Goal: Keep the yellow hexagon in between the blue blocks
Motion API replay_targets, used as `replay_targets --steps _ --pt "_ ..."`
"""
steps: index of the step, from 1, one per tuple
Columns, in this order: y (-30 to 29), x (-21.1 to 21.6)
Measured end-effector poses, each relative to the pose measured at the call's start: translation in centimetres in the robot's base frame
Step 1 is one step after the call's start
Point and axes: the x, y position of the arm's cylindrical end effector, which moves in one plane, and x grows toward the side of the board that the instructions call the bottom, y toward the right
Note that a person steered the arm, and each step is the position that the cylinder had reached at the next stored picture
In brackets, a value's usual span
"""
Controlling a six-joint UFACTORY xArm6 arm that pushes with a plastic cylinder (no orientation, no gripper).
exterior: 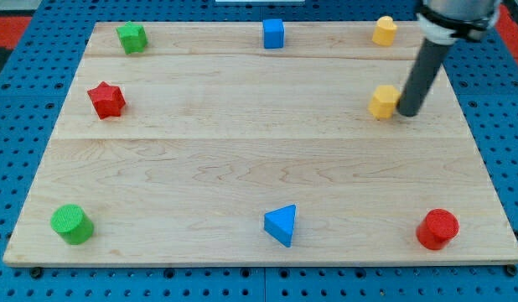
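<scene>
Eight blocks sit on the wooden board (242,168): two blue – a cube (274,33) at the view's top, a triangle (282,225) at the bottom – two yellow, two red, two green. The yellow hexagon (383,101) lies upper right, compact, with no clear long axis. My tip (407,111) touches its right side; the rod has no claw. Bare wood stretches leftward between the blue blocks.
</scene>
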Motion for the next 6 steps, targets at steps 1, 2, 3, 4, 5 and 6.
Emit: replay_targets --steps 1,2,3,4,5,6 --pt "-0.1 -1.7" --pt "2.3 -4.3" --pt "0.2 -4.0" --pt "-1.9 -2.1" --pt "-5.0 -1.2" --pt "-7.6 -1.2"
